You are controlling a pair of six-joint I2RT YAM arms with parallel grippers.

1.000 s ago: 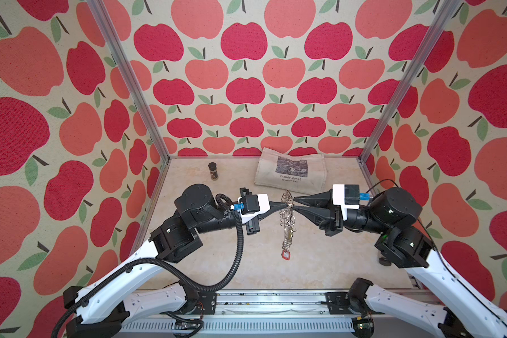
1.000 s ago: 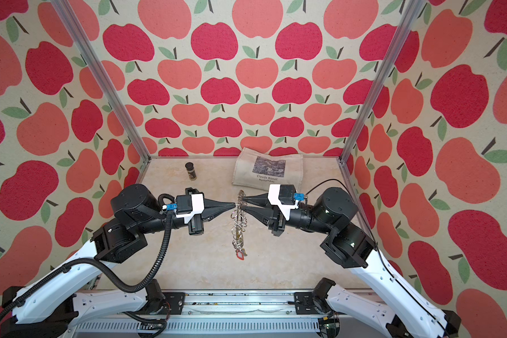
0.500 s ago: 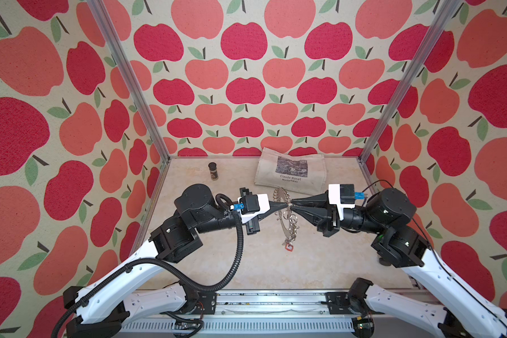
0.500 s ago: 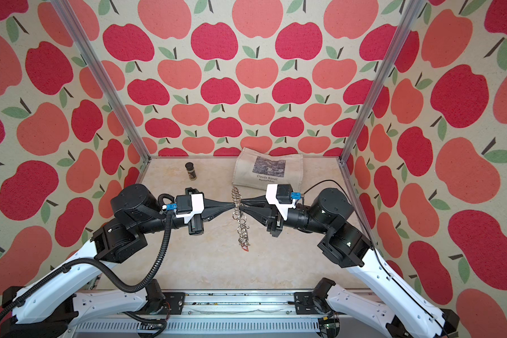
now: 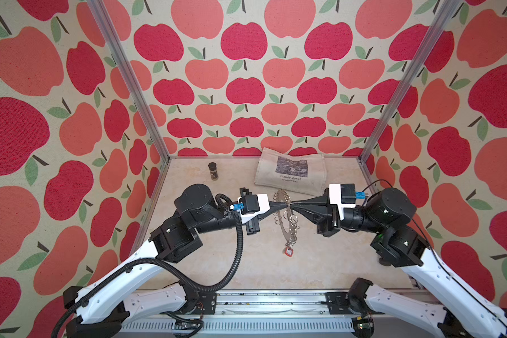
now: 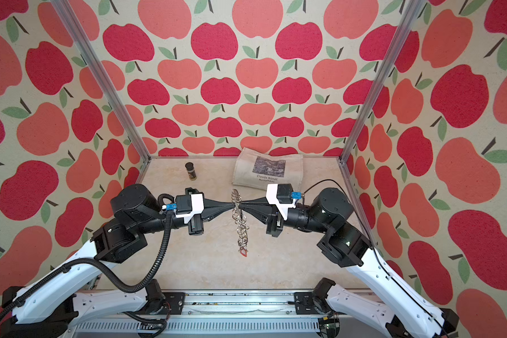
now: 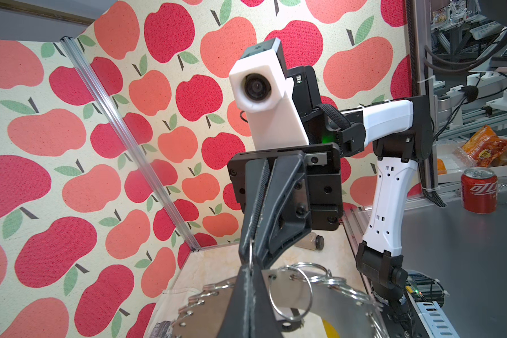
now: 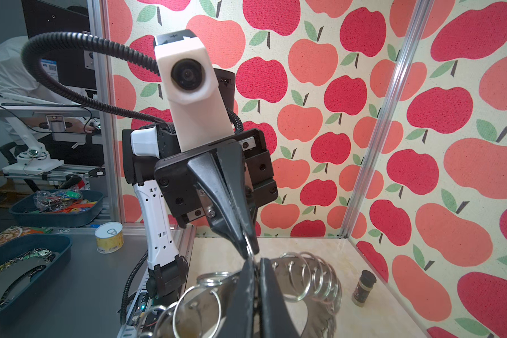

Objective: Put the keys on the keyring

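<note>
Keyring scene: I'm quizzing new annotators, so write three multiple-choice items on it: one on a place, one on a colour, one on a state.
1. Where on the table does the small jar stand?
A. At the back, left of the bag.
B. At the front edge.
C. On top of the bag.

2. What colour is the tag at the keyring's lower end?
A. Blue.
B. Red.
C. Green.

3. How do the left gripper and right gripper stand?
A. Both open.
B. Both shut on the keyring, from opposite sides.
C. Only one shut.

Answers:
1 A, the jar stands near the back wall beside the bag.
2 B, the tag's frame is red in both top views.
3 B, both wrist views show them clamped on the keyring.
</note>
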